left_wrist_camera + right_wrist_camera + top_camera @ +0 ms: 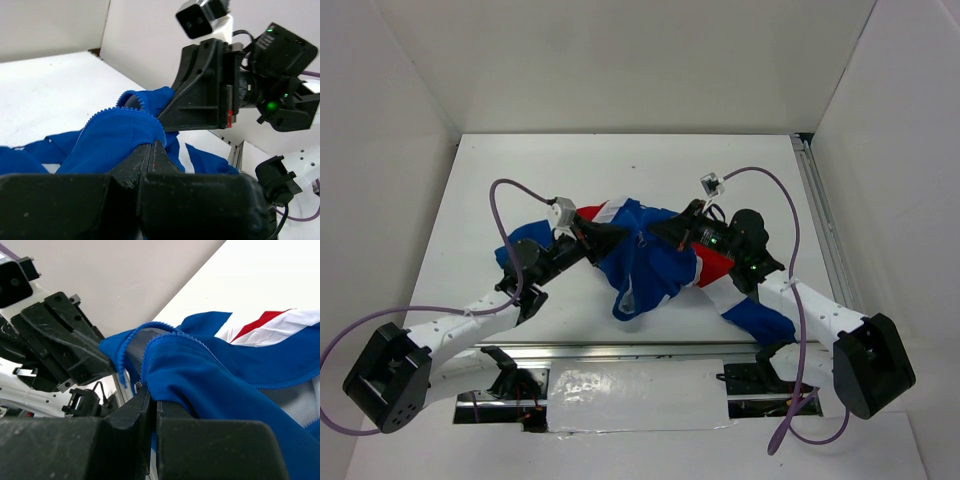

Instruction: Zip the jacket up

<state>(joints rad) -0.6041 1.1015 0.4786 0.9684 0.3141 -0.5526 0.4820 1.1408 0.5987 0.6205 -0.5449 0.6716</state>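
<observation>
Blue jacket (655, 262) bunched, long axis running far-left to near-right

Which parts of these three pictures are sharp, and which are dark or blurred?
Top external view: even light, soft shadows, jacket sharp. Left wrist view: zipper teeth sharp, left fingers dark and blurred at the bottom. Right wrist view: fabric fairly sharp, right fingers dark and soft, wall behind bright, without detail.

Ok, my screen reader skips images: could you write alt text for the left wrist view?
Shut left gripper pinches a fold of the blue jacket by its zipper teeth; the right gripper meets the fabric just beyond.
</observation>
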